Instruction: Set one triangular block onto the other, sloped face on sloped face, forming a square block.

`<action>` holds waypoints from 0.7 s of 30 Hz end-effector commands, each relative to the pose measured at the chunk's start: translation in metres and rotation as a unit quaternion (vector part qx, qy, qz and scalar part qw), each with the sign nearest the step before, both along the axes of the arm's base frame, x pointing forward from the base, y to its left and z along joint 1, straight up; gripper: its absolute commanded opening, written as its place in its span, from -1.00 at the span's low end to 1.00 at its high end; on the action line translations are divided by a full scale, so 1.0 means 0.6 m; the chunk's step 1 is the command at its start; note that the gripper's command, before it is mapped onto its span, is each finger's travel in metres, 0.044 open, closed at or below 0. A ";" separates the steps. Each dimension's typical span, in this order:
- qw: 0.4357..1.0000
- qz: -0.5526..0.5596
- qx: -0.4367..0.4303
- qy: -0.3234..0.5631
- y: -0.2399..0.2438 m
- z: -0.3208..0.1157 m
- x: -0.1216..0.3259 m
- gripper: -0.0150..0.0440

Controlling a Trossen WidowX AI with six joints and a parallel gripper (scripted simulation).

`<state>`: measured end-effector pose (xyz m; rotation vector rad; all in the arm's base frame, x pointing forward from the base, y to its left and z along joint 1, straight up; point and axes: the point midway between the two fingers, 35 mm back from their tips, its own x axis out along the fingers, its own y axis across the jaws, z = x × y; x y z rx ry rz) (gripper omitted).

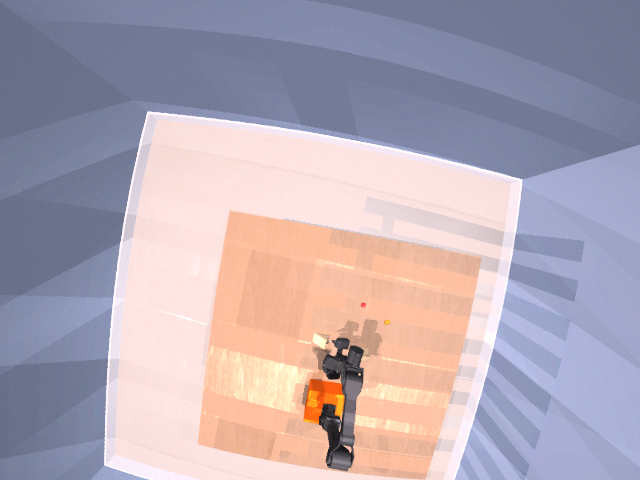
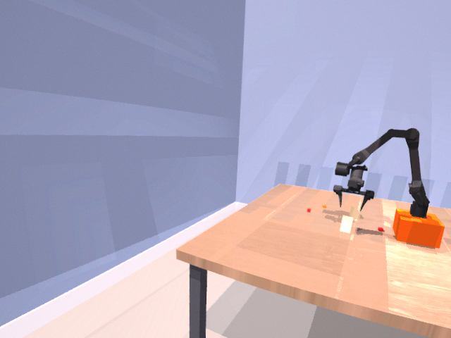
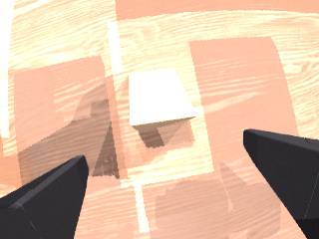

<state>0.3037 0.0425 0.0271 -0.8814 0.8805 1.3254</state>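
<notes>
A cream triangular block [image 1: 320,340] [image 2: 346,224] stands on the table, left of my gripper in the top view. The other cream block [image 2: 354,212] is partly visible behind it in the exterior view; the arm hides it in the top view. The wrist view shows one cream block [image 3: 159,97], its pale face lit, ahead of the fingers; I cannot tell which of the two it is. The blocks are apart. My gripper [image 1: 337,356] [image 2: 350,208] [image 3: 166,150] is wide open and empty, pointing down above the table near the blocks, touching neither.
A small red cube [image 1: 363,304] [image 2: 309,210] and a small orange piece [image 1: 387,321] [image 2: 324,205] lie beyond the gripper. Another red piece [image 2: 380,229] lies between the blocks and the orange box [image 1: 316,386] [image 2: 418,232] at the arm's base. Strong shadows cross the table [image 1: 268,289] [image 2: 291,247].
</notes>
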 end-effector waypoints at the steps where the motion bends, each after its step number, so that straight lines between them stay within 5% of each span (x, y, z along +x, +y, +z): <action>1: 1.000 -0.001 0.003 0.007 0.007 -0.016 0.000 1.00; 21: 1.000 -0.001 0.003 0.006 0.032 -0.064 0.010 1.00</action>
